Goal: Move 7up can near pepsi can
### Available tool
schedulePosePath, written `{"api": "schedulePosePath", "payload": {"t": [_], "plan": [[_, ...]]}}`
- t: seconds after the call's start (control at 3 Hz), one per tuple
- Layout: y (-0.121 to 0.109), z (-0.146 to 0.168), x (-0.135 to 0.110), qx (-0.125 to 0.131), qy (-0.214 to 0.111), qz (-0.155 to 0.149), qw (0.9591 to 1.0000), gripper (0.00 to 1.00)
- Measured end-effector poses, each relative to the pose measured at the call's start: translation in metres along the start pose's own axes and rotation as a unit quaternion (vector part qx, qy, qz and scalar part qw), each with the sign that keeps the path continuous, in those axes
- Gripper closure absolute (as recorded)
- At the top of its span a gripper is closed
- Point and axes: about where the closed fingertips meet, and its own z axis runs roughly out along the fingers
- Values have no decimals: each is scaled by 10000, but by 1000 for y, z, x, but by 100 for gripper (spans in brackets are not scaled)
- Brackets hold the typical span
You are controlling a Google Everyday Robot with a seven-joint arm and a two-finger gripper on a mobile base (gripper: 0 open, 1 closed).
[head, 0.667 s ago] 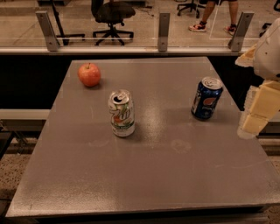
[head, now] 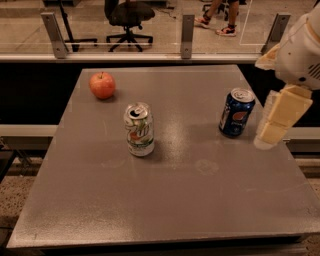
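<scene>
you had the gripper point(head: 272, 131) at the right edge of the table point(head: 165, 205), just beside the pepsi can point(head: 236, 113) on its right side and apart from it. its cream-coloured end pointed down and to the left, hanging from the white arm point(head: 300, 55) that came in from the upper right corner. the gripper was spread wide open, and it touched neither can

the 7up can point(head: 139, 130) stood upright near the middle of the grey table, a little left of centre, with its opened top facing up and its side somewhat dented. the pepsi can stood upright too, well apart from the 7up can, off to its right and slightly further back, close to the table's right edge. bare tabletop lay between the two cans

a red apple point(head: 102, 85) sat toward the far left corner, behind and to the left of the 7up can and apart from it

beyond the table you saw a low glass barrier with metal posts point(head: 187, 35), an office chair point(head: 129, 15) on the floor behind it, and a person's feet point(head: 225, 27) near the top right
</scene>
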Motion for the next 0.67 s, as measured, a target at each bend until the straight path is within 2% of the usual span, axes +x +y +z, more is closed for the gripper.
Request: {"api": "schedulePosePath", "payload": {"t": [0.67], "plan": [[-19,29,-66,-25,-732,-203,9971,0]]}}
